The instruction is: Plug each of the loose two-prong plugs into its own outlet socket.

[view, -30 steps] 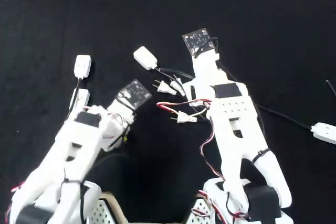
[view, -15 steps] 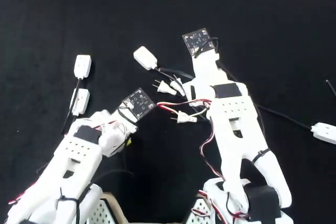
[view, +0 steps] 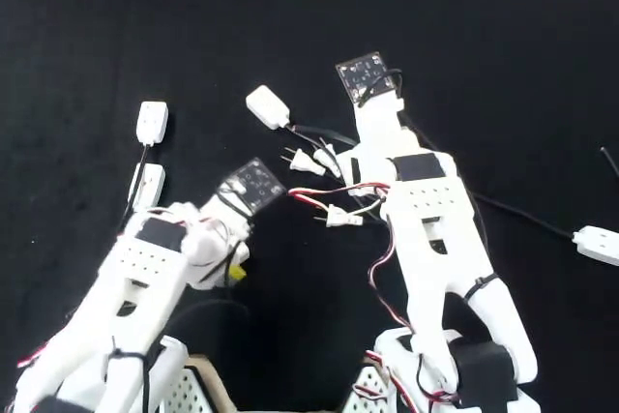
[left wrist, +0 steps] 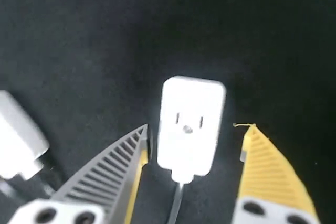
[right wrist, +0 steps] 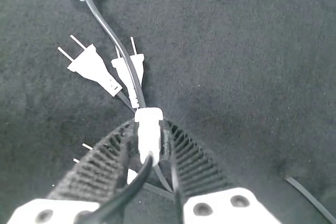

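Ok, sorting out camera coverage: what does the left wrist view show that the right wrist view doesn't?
Left wrist view: an outlet socket, slotted face toward the camera, between the open left jaws. Right wrist view: the right jaws shut on a white plug, with a loose two-prong plug and a second plug lying beyond it beside a black cable. Both: the black table.

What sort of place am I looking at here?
Most likely a robotics lab or test bench: a white left arm and right arm sit at a black-covered table, with loose plugs and an outlet socket laid out for practice.
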Robot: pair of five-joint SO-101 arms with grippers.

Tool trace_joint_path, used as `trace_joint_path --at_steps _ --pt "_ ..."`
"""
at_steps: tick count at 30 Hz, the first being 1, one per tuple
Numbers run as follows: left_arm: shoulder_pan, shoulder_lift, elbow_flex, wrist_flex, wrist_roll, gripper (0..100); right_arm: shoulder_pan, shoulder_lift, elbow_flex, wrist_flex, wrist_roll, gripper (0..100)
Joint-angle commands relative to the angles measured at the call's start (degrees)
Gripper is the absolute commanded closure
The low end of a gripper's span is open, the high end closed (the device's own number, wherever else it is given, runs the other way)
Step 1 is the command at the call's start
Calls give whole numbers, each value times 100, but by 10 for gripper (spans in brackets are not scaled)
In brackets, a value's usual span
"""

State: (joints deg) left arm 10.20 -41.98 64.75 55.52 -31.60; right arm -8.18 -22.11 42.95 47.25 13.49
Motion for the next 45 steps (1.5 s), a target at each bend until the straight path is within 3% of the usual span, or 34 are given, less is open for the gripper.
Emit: trace_joint_path --at_steps 1,4,7,11,13,16,29,34,36,40,45 --pt "-435 -668 -549 712 440 716 88 4 -136 -88 53 986" --pt "-479 -1336 -585 1178 457 716 88 4 -136 -88 53 986" --pt "-418 -1881 -277 1046 440 716 88 4 -136 -97 53 986" --pt "435 -2277 286 949 105 716 88 13 -136 -97 53 986" --pt "699 -2242 690 308 -53 716 88 13 -136 -97 53 986" --pt "497 -1758 1147 -721 -756 716 88 13 -136 -97 53 986" --pt "532 1846 -382 -949 -624 747 88 13 -110 -105 53 986" --pt "-40 2338 -945 -791 -475 753 88 13 -110 -97 53 986" --pt "-268 2391 -1068 -774 -475 803 88 13 -110 -97 53 986" --pt "-207 2356 -1095 -756 -475 912 88 13 -110 -97 53 986" --pt "-48 2057 -1095 -527 -475 920 88 13 -110 -97 53 986"
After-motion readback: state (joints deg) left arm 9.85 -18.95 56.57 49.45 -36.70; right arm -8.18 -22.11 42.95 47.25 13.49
